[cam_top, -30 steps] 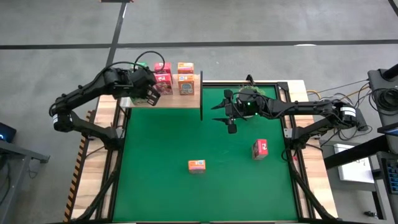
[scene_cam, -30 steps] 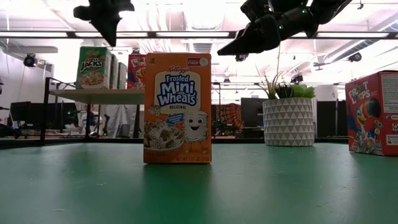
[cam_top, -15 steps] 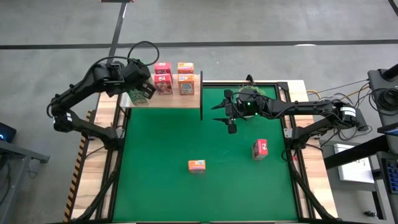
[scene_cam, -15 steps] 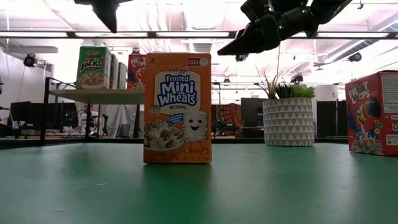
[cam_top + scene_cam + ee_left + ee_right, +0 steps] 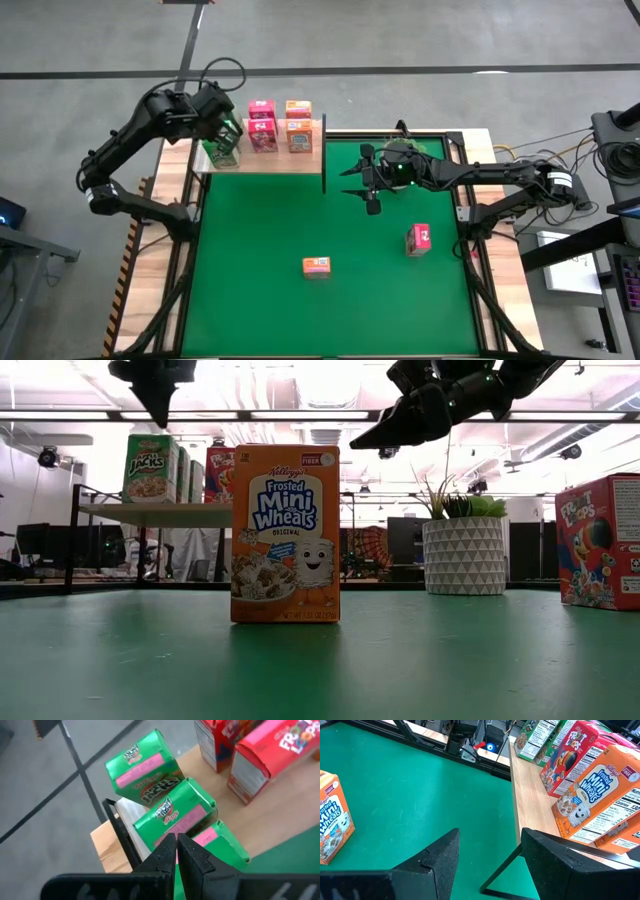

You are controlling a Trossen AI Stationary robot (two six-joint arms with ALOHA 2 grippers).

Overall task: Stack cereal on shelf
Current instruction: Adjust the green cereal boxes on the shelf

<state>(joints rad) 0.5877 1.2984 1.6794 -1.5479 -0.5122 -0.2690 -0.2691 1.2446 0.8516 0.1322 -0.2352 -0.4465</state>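
Observation:
The light-wood shelf (image 5: pixel 268 161) stands at the table's far left. On it stand three green cereal boxes (image 5: pixel 222 151), seen from above in the left wrist view (image 5: pixel 176 812), pink boxes (image 5: pixel 262 127) and orange boxes (image 5: pixel 298 125). My left gripper (image 5: pixel 216 118) hovers above the green boxes, shut and empty (image 5: pixel 176 849). My right gripper (image 5: pixel 371 186) hangs open and empty (image 5: pixel 489 855) over the far middle of the green mat. An orange box (image 5: pixel 316 266) and a pink box (image 5: pixel 418 239) stand on the mat.
A potted plant (image 5: pixel 402 148) in a white pot (image 5: pixel 464 554) stands at the far edge behind my right gripper. The shelf's dark frame upright (image 5: pixel 324 155) borders the mat. The green mat (image 5: pixel 260 240) is free on its left side.
My left gripper has drawn back from over the green boxes toward the table's far left corner, staying shut and empty. The boxes on the shelf have stayed where they were.

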